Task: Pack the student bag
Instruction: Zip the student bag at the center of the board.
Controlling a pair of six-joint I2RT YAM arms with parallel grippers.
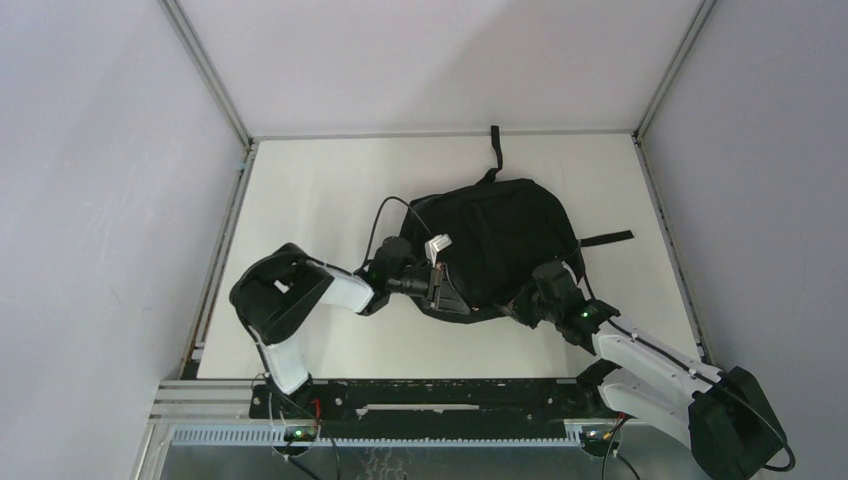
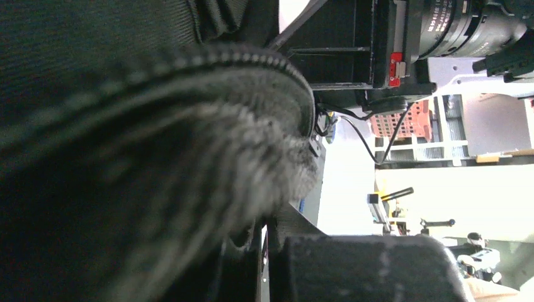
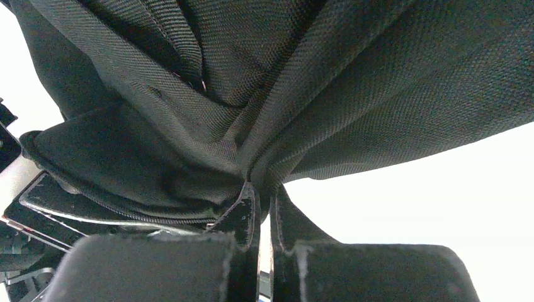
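The large, floppy black fabric student bag point(image 1: 500, 235) is lying on the white worktop point(image 1: 320, 200). The left claw point(image 1: 437, 287) is clamping the bag's near-left zipper edge. The right claw point(image 3: 263, 196) is pinching a fold at its near-right edge. Judgement: both are tensioning the opening for packing.

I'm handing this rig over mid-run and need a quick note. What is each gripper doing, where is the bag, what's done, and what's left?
Left gripper: shut, pinching the zippered edge of the student bag at its near-left side.
Right gripper: shut on a bunched fold of the bag's fabric at its near-right side.
Bag: lies slumped around the middle of the table.
Done: both grippers have a hold on the bag's near edge.
Left: I cannot tell whether the zip is open or whether anything is inside. No item to pack is in view.
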